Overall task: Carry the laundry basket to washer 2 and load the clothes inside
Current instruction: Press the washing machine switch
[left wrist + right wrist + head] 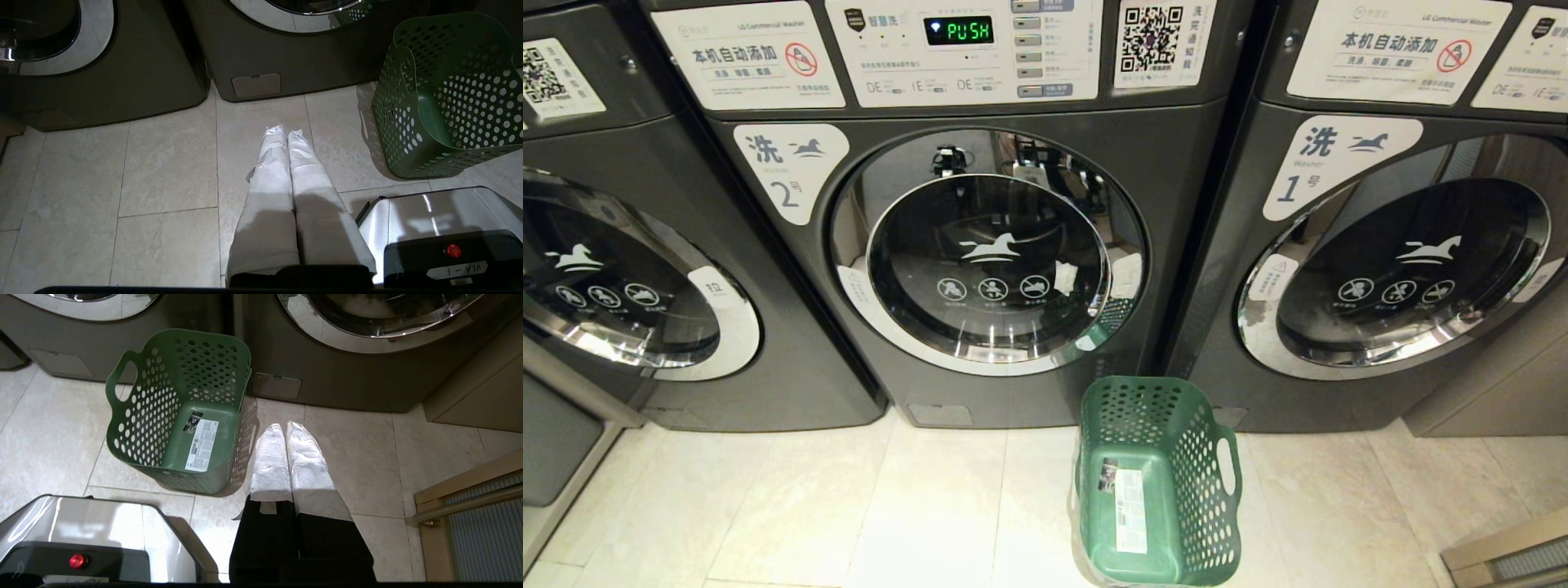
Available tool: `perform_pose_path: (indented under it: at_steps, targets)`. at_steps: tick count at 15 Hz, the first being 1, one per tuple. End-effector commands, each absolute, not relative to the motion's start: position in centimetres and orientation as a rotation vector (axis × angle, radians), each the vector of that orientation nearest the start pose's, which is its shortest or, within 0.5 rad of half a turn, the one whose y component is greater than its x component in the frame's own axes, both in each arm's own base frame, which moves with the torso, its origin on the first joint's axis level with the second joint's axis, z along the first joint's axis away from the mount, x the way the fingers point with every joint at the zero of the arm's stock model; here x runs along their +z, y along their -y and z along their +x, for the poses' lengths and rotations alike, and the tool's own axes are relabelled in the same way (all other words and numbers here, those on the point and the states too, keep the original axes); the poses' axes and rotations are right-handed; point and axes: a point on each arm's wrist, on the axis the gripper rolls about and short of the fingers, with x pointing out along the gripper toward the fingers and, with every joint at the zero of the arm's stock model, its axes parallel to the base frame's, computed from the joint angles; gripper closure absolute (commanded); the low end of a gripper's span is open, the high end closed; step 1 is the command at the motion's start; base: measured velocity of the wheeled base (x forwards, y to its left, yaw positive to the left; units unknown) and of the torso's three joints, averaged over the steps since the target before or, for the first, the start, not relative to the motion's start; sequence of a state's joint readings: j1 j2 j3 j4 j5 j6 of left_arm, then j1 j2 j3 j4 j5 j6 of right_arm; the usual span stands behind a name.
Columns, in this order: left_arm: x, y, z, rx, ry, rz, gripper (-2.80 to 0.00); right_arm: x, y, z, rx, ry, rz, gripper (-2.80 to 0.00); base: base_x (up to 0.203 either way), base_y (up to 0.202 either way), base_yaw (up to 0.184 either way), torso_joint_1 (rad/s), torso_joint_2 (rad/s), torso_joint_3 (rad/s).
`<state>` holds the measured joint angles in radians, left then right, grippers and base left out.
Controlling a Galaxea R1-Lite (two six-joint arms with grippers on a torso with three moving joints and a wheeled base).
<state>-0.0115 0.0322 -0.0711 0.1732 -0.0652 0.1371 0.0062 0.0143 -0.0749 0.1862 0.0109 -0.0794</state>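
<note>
While both tools (286, 131) (286, 428) pressed together: laundry basket (1156, 478) upright, mouth upward, long axis toward washer 2 (988, 269).

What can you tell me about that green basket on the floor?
The laundry basket is dark green plastic, tall and rectangular, its walls pierced with round holes, with oval handle slots on its sides. It stands upright on the pale tiled floor between the washers marked 2 and 1. It holds only a printed label inside; nothing grips it.

I count three front-load washers ahead of my claws: washer 2 (988, 253) in the middle, washer 1 (1405, 269) and one more (613, 278). One green laundry basket (1156, 482) stands between my two claws, left (286, 132) and right (284, 426).
</note>
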Motion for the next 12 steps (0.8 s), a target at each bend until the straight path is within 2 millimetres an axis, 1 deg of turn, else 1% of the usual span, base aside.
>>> perform_pose_path:
  at_steps: [1,5,12]
  targets:
    - [7.71,0.11,-2.92,-0.079,-0.098,0.103,0.0,7.66,-0.01,-2.94,0.021,-0.114,-0.079,0.0,0.0,0.0,0.0,0.0,0.0,0.0]
    - [7.68,-0.07,-2.87,0.008,-0.098,-0.04,0.0,7.67,-0.01,-2.94,0.021,-0.113,-0.079,0.0,0.0,0.0,0.0,0.0,0.0,0.0]
    - [7.67,-0.06,-2.81,0.006,-0.088,-0.039,0.0,7.67,0.0,-2.94,0.019,-0.113,-0.057,0.0,0.0,0.0,0.0,0.0,0.0,0.0]
